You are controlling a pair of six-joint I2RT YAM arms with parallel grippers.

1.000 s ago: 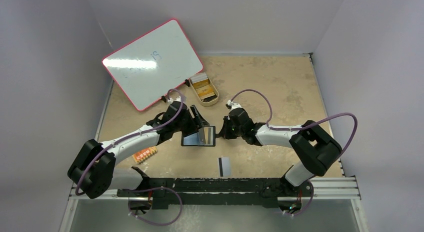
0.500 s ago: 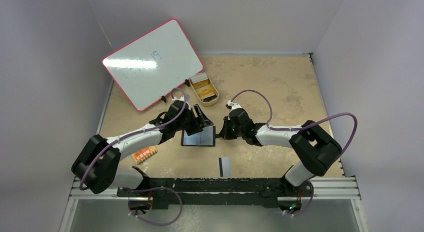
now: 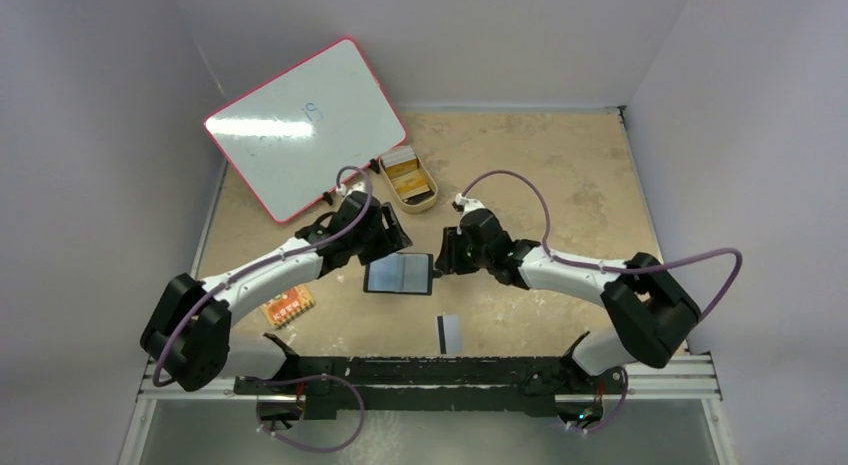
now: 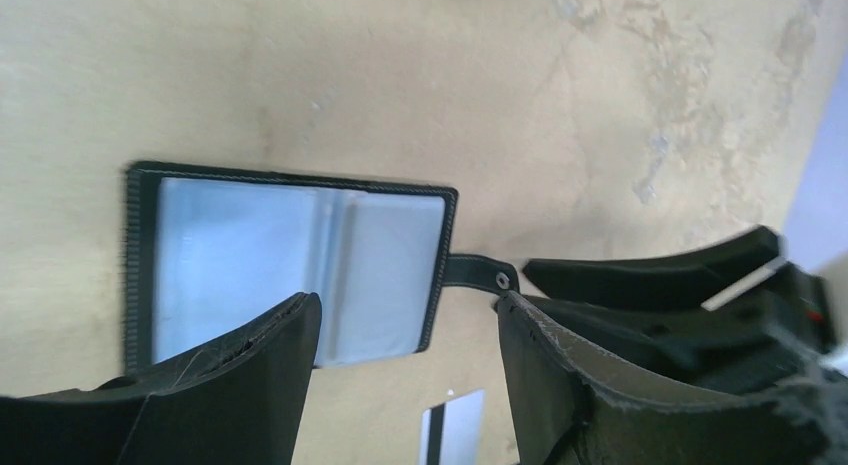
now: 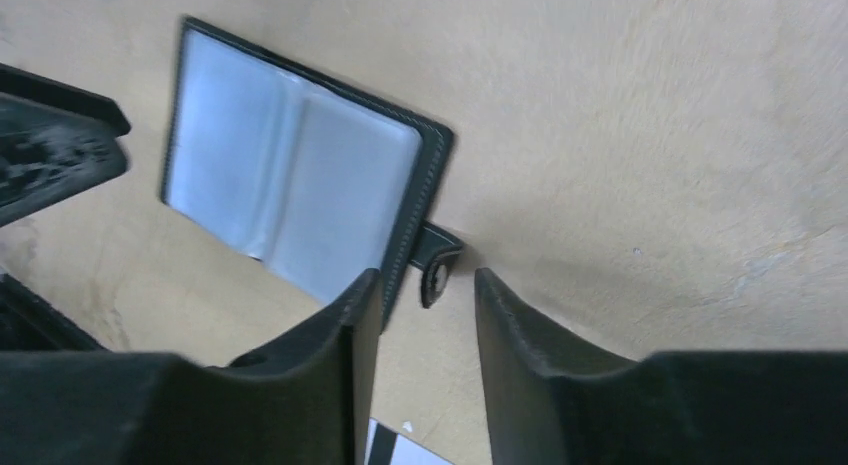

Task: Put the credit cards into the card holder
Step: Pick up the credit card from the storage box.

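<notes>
Your right fingers (image 5: 330,335) stand parted around the snap tab (image 5: 437,260), gripping nothing. Your left fingers (image 4: 265,350) hang wide open above the card holder (image 4: 290,260), which lies open between both pairs. Its pockets look empty. A striped card (image 3: 449,332) lies nearer the table's front than the fingers, and more cards seem to sit in the tray (image 3: 434,195) beyond them.

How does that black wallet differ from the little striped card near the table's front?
The card holder is the larger one, spread open with a black stitched border and grey-blue pockets; the striped card is a single pale sheet with one black stripe. The card holder has a snap tab sticking out; the striped card has plain edges. Both lie flat on the table.
</notes>
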